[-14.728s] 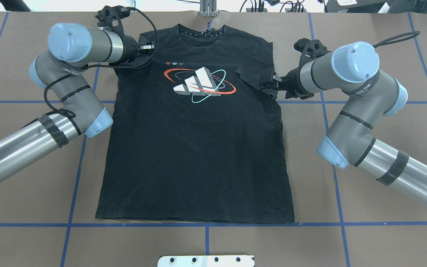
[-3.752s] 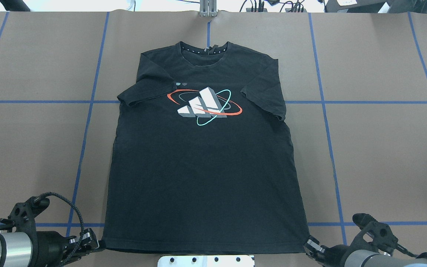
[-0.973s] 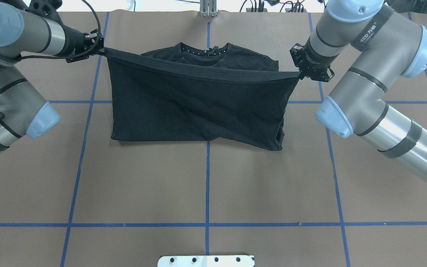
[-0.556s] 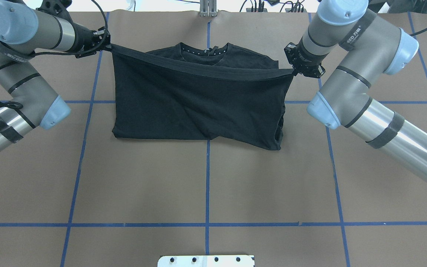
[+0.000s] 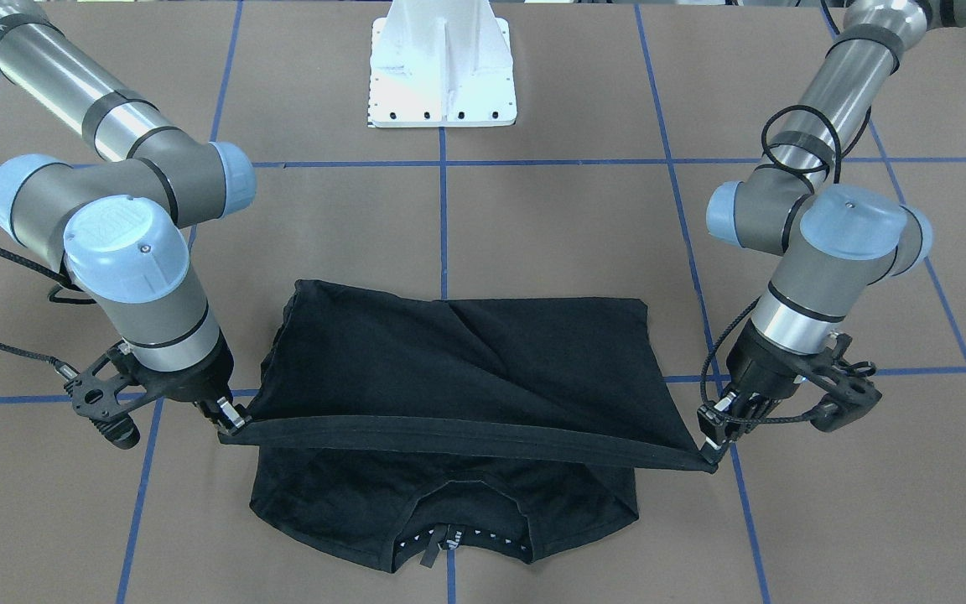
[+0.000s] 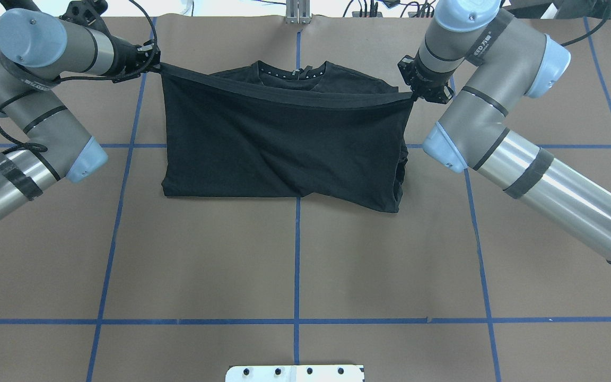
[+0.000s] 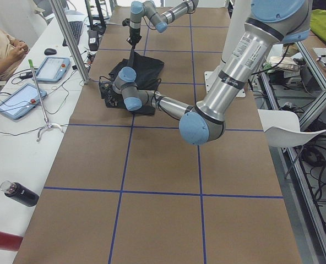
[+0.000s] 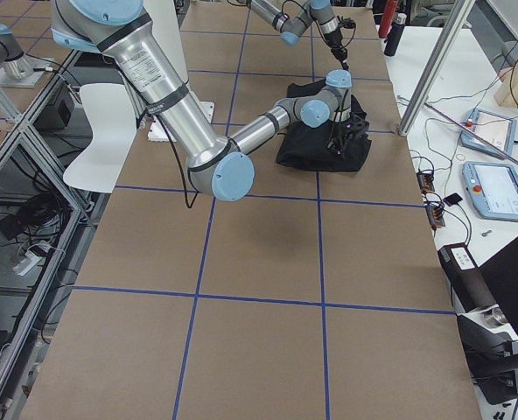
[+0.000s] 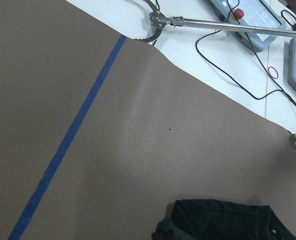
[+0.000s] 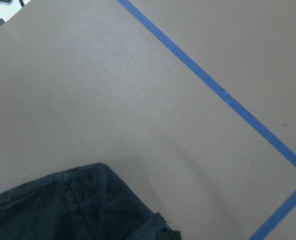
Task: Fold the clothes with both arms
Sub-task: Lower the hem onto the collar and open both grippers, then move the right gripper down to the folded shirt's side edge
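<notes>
Carried farther forward, the T-shirt hem (image 6: 284, 99) (corners pinched by left gripper (image 6: 155, 63) and right gripper (image 6: 415, 94)) is held short of the collar (image 6: 284, 71).

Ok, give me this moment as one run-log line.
phase: folding T-shirt in half | left gripper: shut on T-shirt | right gripper: shut on T-shirt | hem: taut between grippers, near collar, not released
</notes>
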Controlling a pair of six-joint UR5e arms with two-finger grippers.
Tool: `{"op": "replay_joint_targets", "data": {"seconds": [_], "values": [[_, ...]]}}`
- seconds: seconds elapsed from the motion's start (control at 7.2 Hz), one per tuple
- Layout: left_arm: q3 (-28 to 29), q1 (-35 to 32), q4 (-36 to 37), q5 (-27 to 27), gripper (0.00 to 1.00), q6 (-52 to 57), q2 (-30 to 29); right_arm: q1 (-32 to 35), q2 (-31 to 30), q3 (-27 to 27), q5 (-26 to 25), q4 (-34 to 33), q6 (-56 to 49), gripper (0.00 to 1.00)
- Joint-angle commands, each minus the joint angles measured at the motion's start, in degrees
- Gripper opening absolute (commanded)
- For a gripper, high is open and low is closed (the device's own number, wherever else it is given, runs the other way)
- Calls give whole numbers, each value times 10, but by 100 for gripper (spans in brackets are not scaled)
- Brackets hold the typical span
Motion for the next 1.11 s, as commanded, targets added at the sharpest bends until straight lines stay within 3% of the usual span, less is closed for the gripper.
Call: {"op": "replay_joint_targets", "data": {"seconds": [0.0, 0.14, 0.28, 0.42, 0.56, 0.69, 0.97], "values": [[27, 5, -17, 21, 0, -1, -9, 0, 9, -32, -11, 25, -1, 0], [41, 6, -27, 26, 13, -1, -14, 0, 21, -47, -18, 25, -1, 24], [43, 7, -28, 26, 24, 0, -14, 0, 39, -64, -19, 25, -1, 65], [42, 7, -29, 26, 35, 2, -14, 0, 53, -73, -19, 25, 1, 77], [37, 6, -31, 25, 36, 2, -14, 1, 55, -68, -18, 30, 6, 78], [23, 3, -40, 22, 36, 2, -14, 0, 33, -14, -17, 36, 18, 81], [4, 1, -36, 19, 36, 2, -7, -67, -119, 180, -50, 50, 97, 84]]}}
